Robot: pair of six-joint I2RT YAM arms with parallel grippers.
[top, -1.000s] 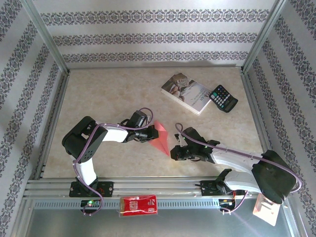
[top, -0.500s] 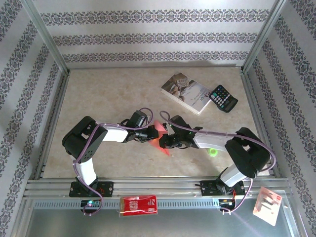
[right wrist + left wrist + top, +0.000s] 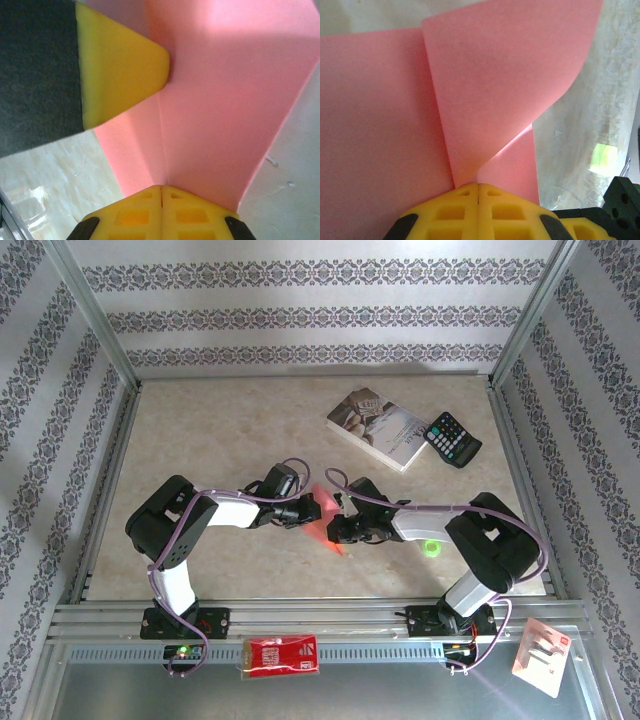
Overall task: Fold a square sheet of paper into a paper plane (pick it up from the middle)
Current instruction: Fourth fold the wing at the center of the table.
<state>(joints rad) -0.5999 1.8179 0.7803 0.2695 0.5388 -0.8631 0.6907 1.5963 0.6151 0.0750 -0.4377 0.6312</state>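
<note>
Where both arms meet near tabletop [image 3: 200, 420] centre, toward its near edge, L pincer [image 3: 478, 186] is clamped tight on the square sheet of paper [image 3: 495, 75], R pincer [image 3: 161, 188] pressing on same sheet from opp. side; paper creased, partly folded.

We see the square sheet of paper [image 3: 495, 75] as thin, smooth, matt paper. The left claw [image 3: 478, 186] and right claw [image 3: 161, 187] show dull moulded plastic, while the desk [image 3: 220, 430] looks smooth and faintly glossy like stone, edged by metal rails [image 3: 320, 612].
</note>
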